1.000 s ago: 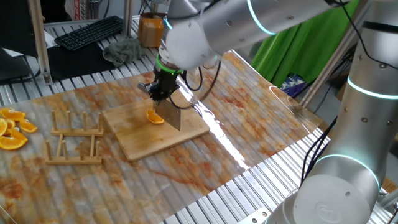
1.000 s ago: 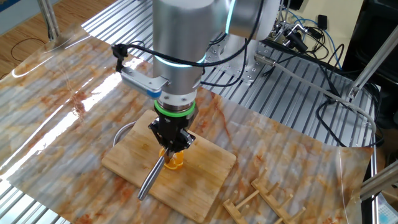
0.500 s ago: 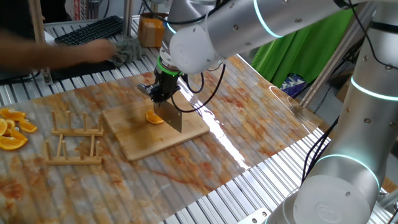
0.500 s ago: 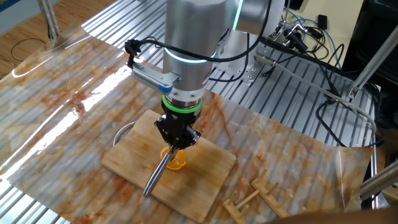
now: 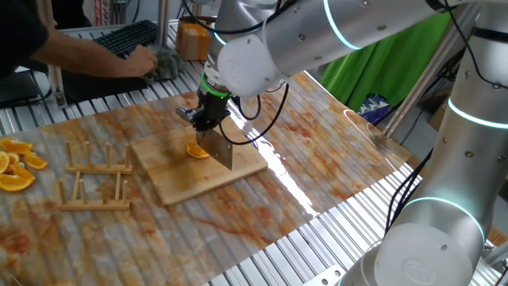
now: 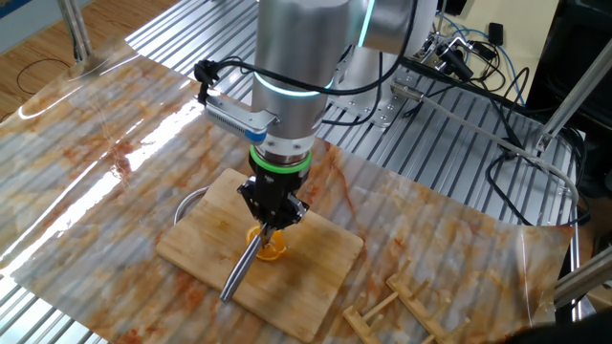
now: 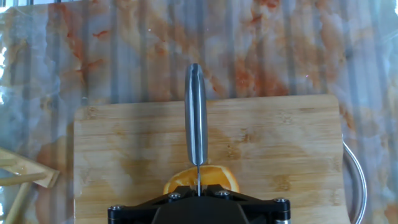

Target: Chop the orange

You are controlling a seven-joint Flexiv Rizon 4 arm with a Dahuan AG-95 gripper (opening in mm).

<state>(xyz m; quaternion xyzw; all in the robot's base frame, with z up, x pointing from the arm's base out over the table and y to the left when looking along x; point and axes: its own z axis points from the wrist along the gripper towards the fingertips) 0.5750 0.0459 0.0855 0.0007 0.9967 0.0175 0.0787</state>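
Note:
The orange [image 5: 198, 150] is a small half-wedge lying on the wooden cutting board [image 5: 171, 179]. It also shows in the other fixed view [image 6: 273, 251] and in the hand view [image 7: 217, 178]. My gripper [image 5: 208, 116] is shut on a knife [image 5: 219, 147], blade pointing down over the orange. In the hand view the blade's spine [image 7: 196, 118] runs across the middle of the orange. In the other fixed view the knife [image 6: 238, 270] slants down across the board [image 6: 316, 263] from the gripper [image 6: 273, 218].
A heap of bigger orange slices [image 5: 16, 164] lies at the far left. A wooden rack [image 5: 97, 181] stands left of the board. A person's arm [image 5: 87, 56] reaches over the table's back edge near a keyboard [image 5: 115, 40]. A metal loop [image 7: 359, 180] shows beside the board.
A person's arm has come in from the left at the back. The gripper and knife shifted slightly along the board over the orange a second ago, then held still.

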